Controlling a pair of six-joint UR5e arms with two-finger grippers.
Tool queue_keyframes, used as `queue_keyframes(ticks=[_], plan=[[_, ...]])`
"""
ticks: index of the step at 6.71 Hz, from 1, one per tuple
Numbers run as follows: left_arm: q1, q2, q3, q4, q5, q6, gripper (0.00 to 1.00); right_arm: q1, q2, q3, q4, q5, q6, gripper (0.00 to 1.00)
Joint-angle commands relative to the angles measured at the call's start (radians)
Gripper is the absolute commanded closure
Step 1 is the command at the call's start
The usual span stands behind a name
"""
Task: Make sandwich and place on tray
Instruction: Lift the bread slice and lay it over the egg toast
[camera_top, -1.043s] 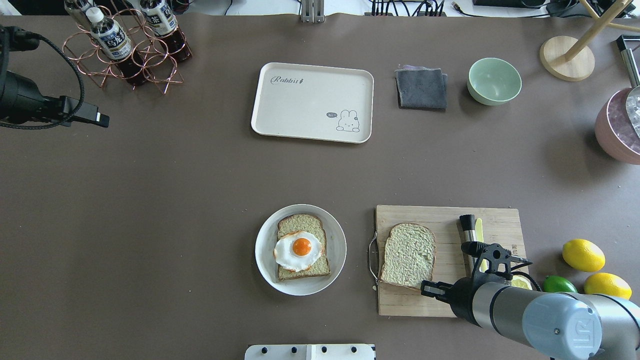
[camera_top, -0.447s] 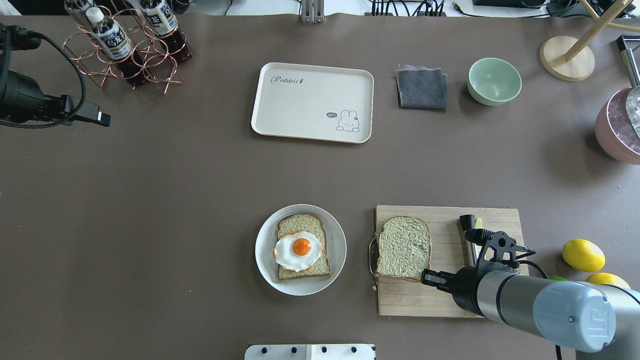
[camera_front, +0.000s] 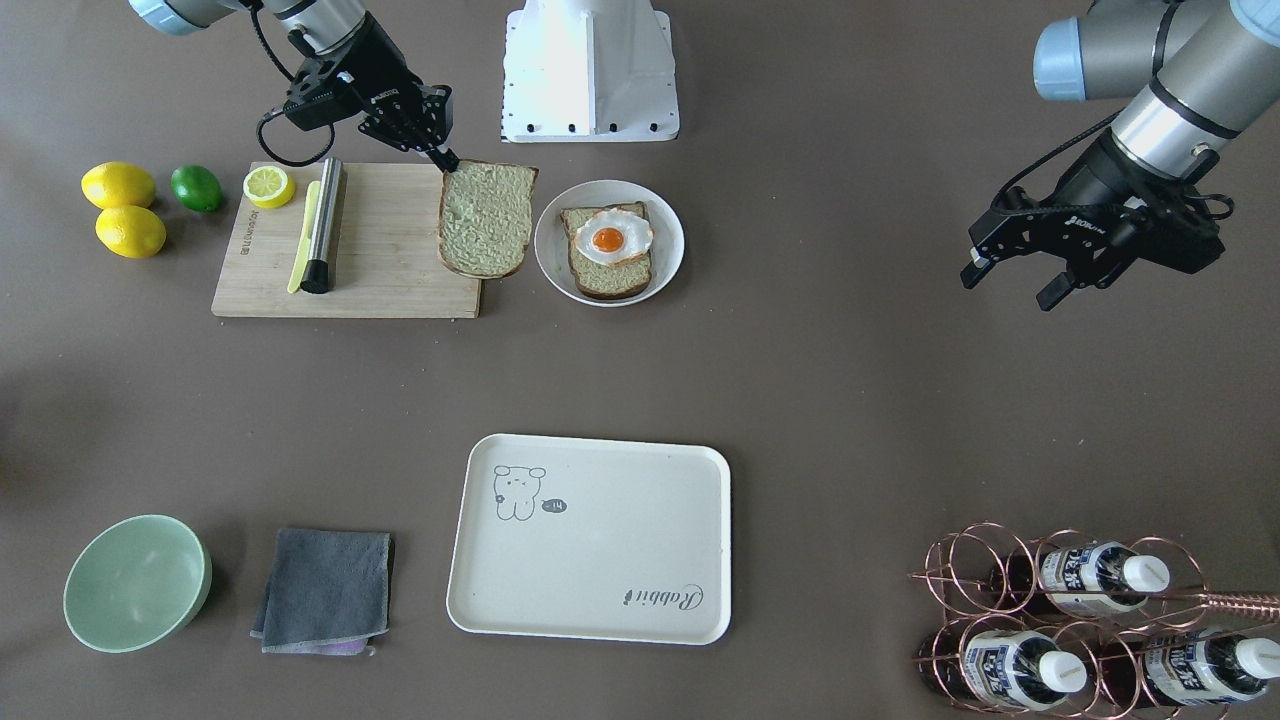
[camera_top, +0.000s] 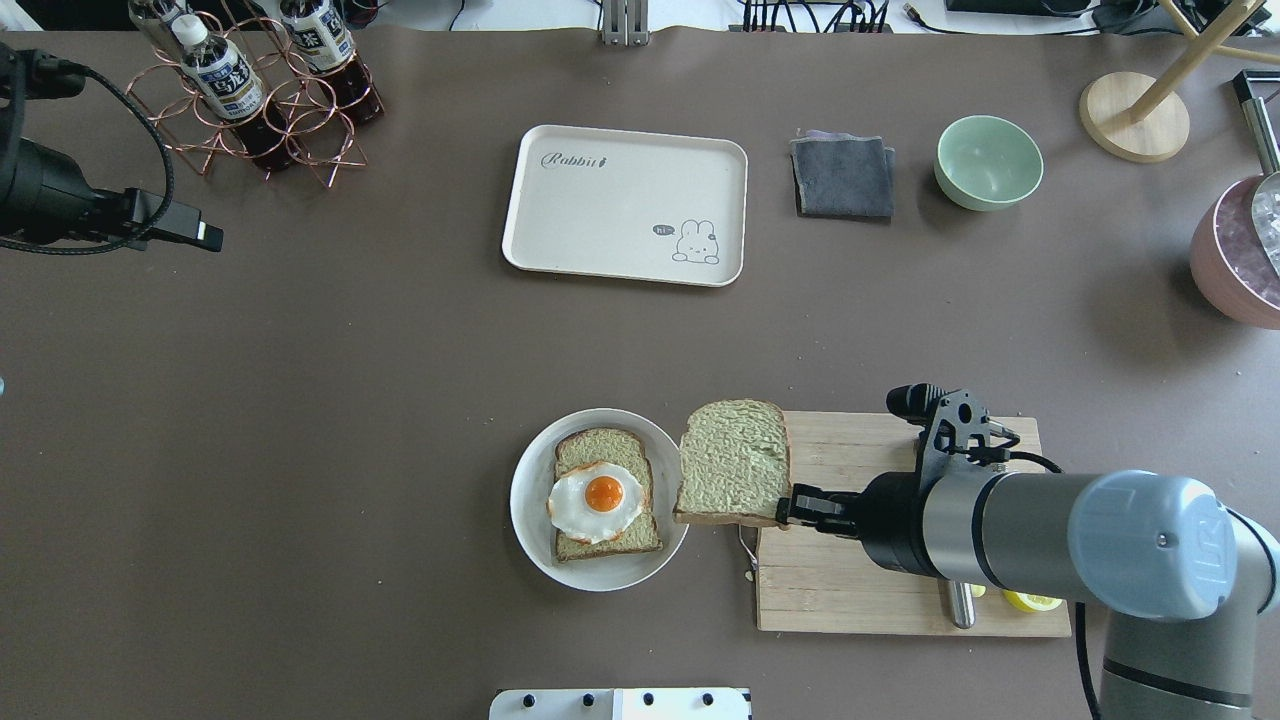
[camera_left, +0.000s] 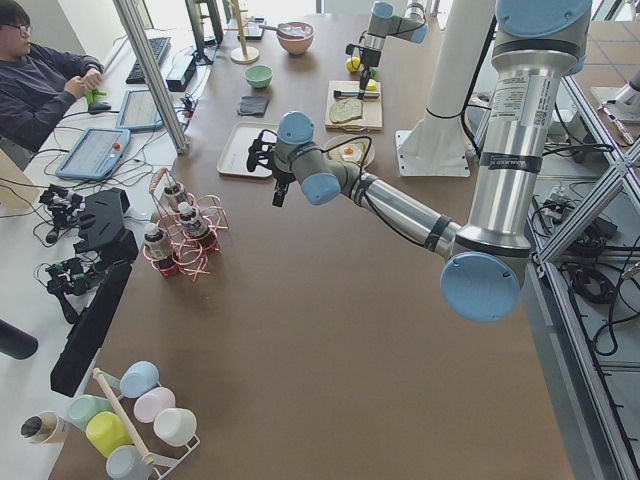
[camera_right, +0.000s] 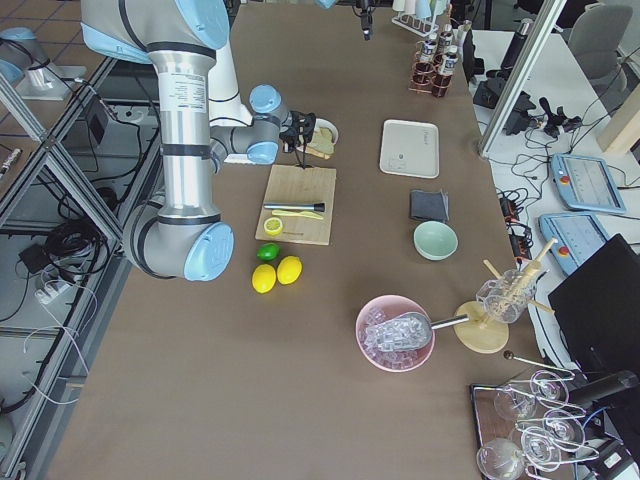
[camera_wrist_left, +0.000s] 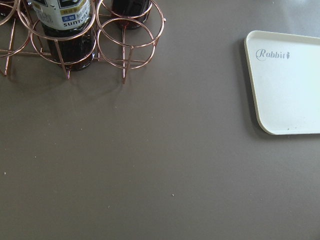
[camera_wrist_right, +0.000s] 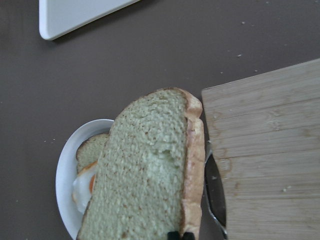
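My right gripper (camera_top: 790, 505) is shut on the near edge of a toast slice (camera_top: 735, 462) and holds it lifted and flat. The slice hangs over the left end of the cutting board (camera_top: 850, 590), right beside the white plate (camera_top: 530, 470). On the plate lies the other toast slice (camera_top: 600, 448) with the fried egg (camera_top: 598, 498) on top. In the right wrist view the held toast (camera_wrist_right: 145, 170) overlaps the plate (camera_wrist_right: 65, 175). The cream tray (camera_top: 625, 205) lies bare at the far middle. My left gripper (camera_front: 1005, 283) is open and empty, hovering far to the left.
A steel-handled tool (camera_front: 322, 225), a yellow knife and a lemon half (camera_front: 269, 186) lie on the board. Lemons (camera_front: 118, 185) and a lime (camera_front: 196, 187) sit beside it. A green bowl (camera_top: 988, 162), grey cloth (camera_top: 843, 177), bottle rack (camera_top: 250, 90) and pink ice bowl (camera_top: 1240, 255) stand at the back.
My right gripper has lifted the toast slice off the cutting board and carried it left, up to the plate's edge. The left arm has hardly moved.
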Motion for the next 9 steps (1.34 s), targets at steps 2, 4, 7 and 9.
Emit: queue_keyframes(ticks=[2, 4, 7, 9], plan=[[0.0, -0.002, 0.004, 0.001, 0.0, 0.0, 0.02, 0.002, 0.215, -0.155, -0.002, 0.018, -0.112, 1.0], [0.0, 0.0, 0.002, 0.001, -0.004, -0.004, 0.02, -0.009, 0.238, -0.189, -0.002, 0.003, -0.169, 1.0], [0.0, -0.002, 0.002, 0.001, -0.004, -0.004, 0.02, -0.062, 0.258, -0.242, -0.002, -0.062, -0.169, 1.0], [0.0, -0.002, 0.002, 0.001, -0.004, -0.004, 0.02, -0.079, 0.258, -0.25, -0.002, -0.085, -0.171, 1.0]])
